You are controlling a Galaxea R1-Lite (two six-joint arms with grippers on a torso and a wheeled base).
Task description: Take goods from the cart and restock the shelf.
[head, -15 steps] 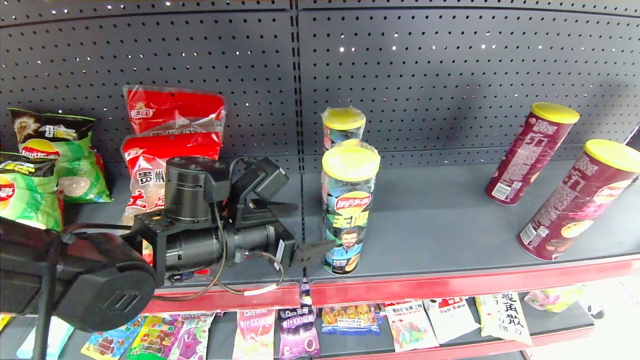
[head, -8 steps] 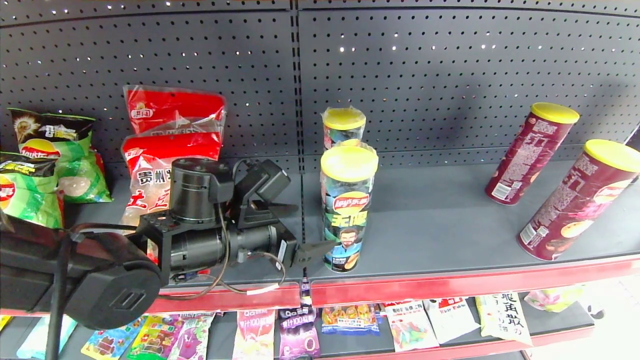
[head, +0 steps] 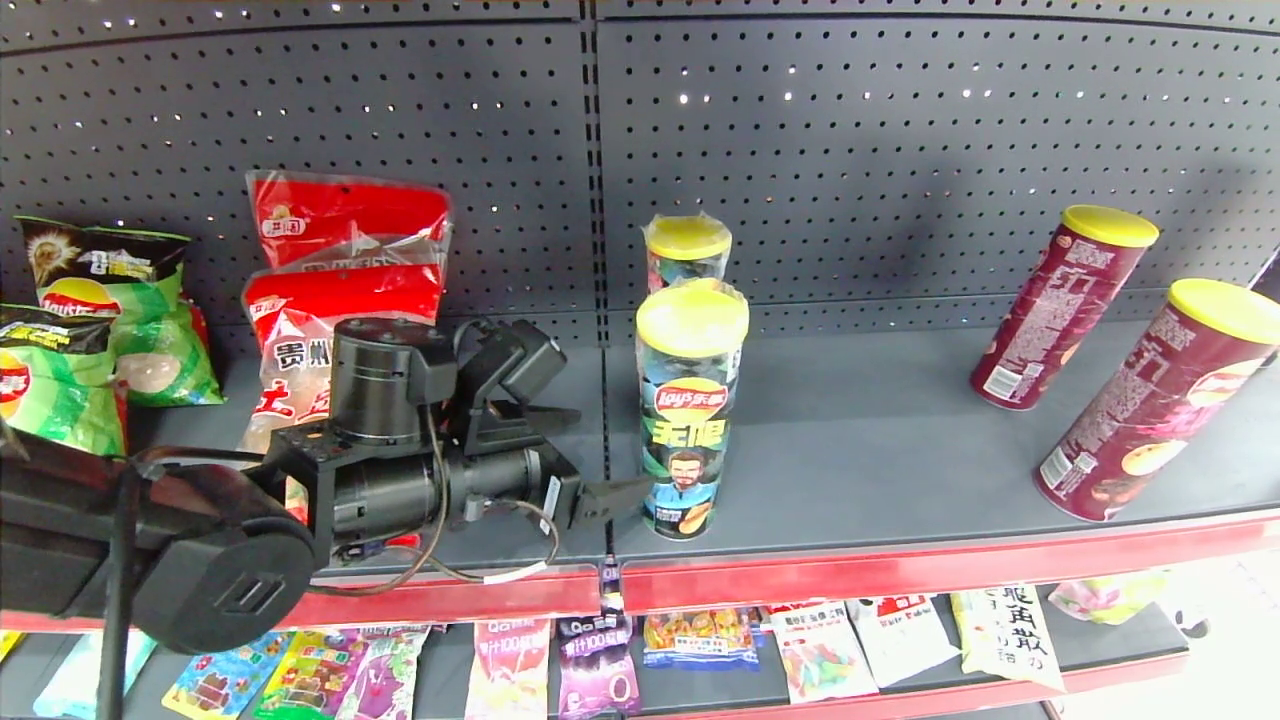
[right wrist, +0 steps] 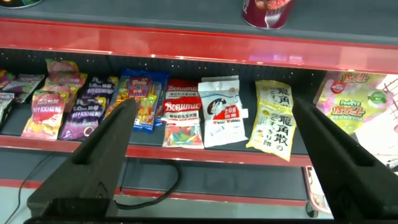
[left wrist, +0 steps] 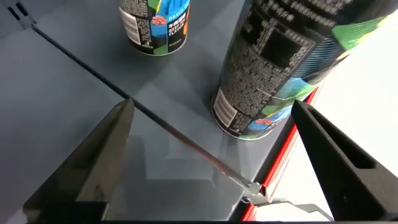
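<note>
We count two green-printed canisters with yellow lids: the front canister (head: 688,420) and the rear canister (head: 686,255). Maroon canisters with yellow lids number two: the near maroon canister (head: 1150,410) and the far maroon canister (head: 1055,310). Red bags number two: the upper red bag (head: 345,220) and the lower red bag (head: 300,345). Green chip bags number two: the rear green bag (head: 125,310) and the front green bag (head: 50,385). Of the small packets (head: 820,650) on the lower shelf (head: 1130,640), we count at least nine; we cannot tell the exact total.

Shelf deck (head: 880,440) looks matt grey metal w/ glossy red front rail (head: 900,570); chip can (head: 687,410) glossy printed wrap, yellow plastic lid (head: 692,320); red bags (head: 340,215) shiny film
</note>
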